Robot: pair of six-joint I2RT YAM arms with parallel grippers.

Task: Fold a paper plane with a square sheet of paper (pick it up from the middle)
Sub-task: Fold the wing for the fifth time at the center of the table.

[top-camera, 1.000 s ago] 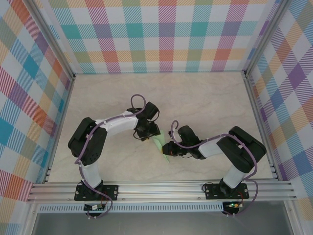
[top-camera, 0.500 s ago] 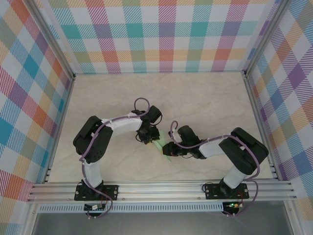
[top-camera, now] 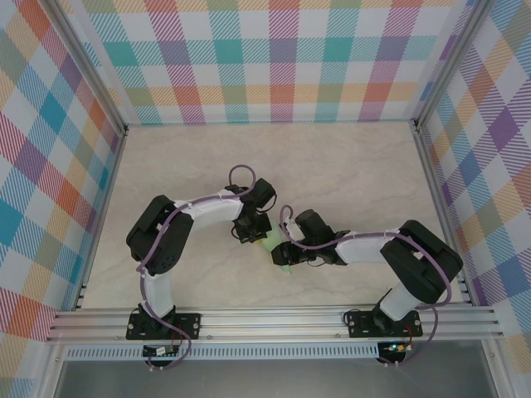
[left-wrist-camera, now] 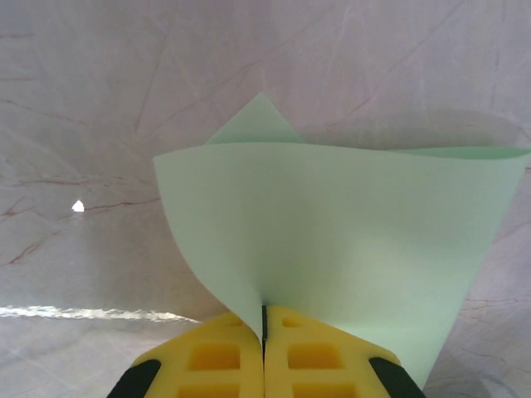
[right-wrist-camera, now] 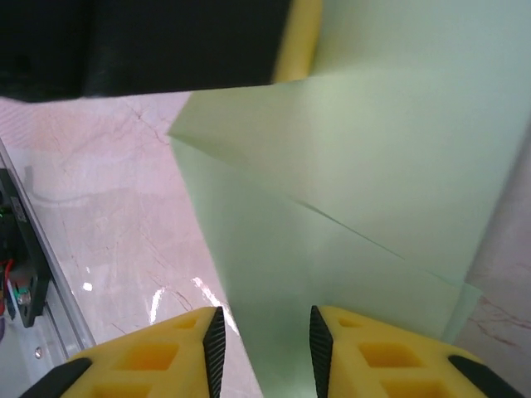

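Two grippers met over the middle of a pale marble-patterned tabletop (top-camera: 348, 166), a little toward its near edge, with a folded sheet of mint-green paper (top-camera: 270, 243) between their tips. The left gripper (left-wrist-camera: 264, 313) was pinched fully closed on the paper. Its two yellow pads (left-wrist-camera: 216, 356) were pressed flat together, with the sheet's lower edge caught in the seam. From that pinch the paper rose off the tabletop in a broad curved fan, and a small pointed corner showed behind its top edge. The right gripper (right-wrist-camera: 265, 332) stood narrowly parted. The paper ran down through the gap between its yellow fingertips (right-wrist-camera: 158, 356) — whether either one touched the sheet could not be told. A straight diagonal crease crossed the paper above that gap, where one folded layer overlapped another. Plaid walls (top-camera: 282, 50) enclosed the tabletop on three sides.
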